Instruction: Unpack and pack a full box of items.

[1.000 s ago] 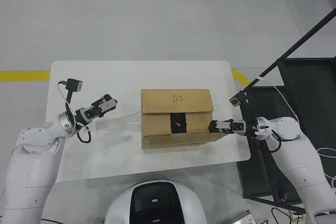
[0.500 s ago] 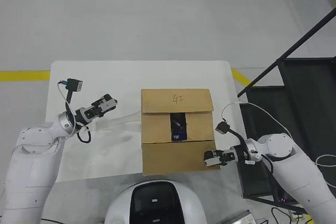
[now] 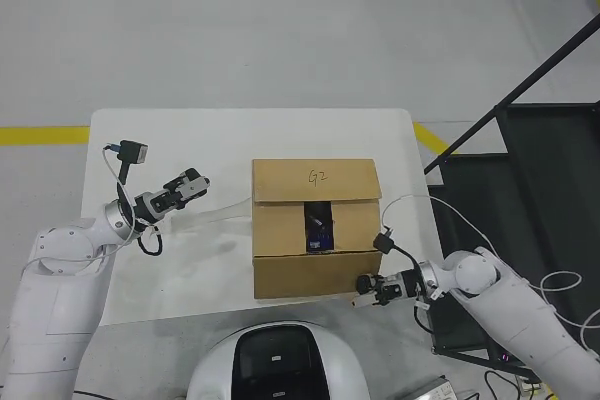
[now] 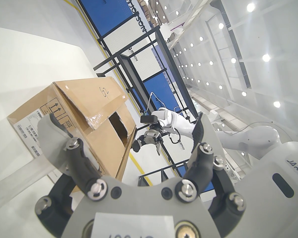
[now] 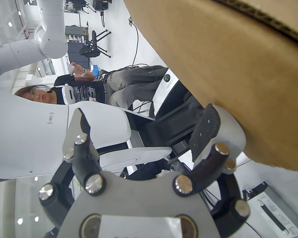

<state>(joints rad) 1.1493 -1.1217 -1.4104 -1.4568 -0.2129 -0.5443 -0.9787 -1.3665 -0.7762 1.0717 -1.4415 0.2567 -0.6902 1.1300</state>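
A brown cardboard box (image 3: 316, 190) stands in the middle of the white table (image 3: 180, 285). Its near flap (image 3: 315, 277) hangs outward toward me, and a dark item (image 3: 320, 228) shows through the gap in the top. My right gripper (image 3: 365, 290) is open at the flap's near right corner; in the right wrist view the gripper (image 5: 144, 127) has one pad (image 5: 203, 130) right beside the cardboard (image 5: 226, 50). My left gripper (image 3: 193, 184) hovers open and empty to the left of the box, apart from it. In the left wrist view the gripper (image 4: 124, 134) faces the box (image 4: 72, 115).
A clear plastic strip (image 3: 220, 212) lies on the table between my left gripper and the box. A black metal rack (image 3: 540, 190) stands close off the table's right edge. The table's near edge runs just past the hanging flap.
My right gripper has moved from the box's right side to its near right corner, and the near flap has swung outward and down. The left arm has kept still.
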